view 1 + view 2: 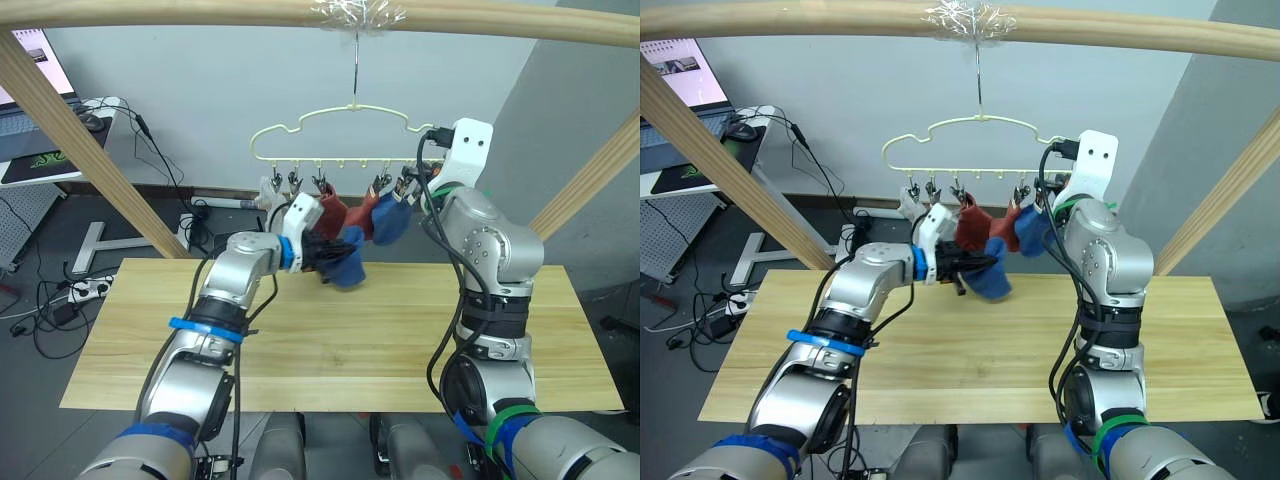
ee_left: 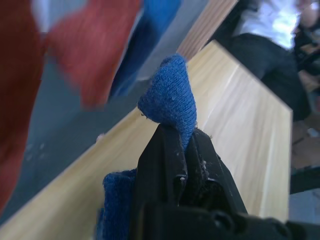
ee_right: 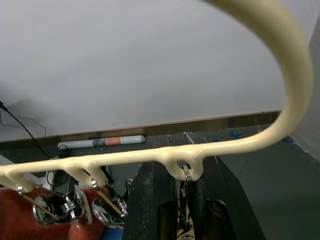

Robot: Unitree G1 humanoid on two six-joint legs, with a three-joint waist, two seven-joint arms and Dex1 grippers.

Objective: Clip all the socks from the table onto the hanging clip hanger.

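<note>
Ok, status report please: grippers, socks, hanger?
Left gripper shut on blue fabric sock. Right gripper at cream wire clip hanger, around a clip. Nothing in the way.

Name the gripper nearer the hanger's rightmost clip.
Right. The right gripper sits at that rightmost clip on the clip hanger; the left gripper holds a blue sock lower, near the hanger's middle.

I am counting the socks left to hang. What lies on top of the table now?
No sock lies on the table. The left gripper holds one blue sock above it. The arms cover some parts of the tabletop.
</note>
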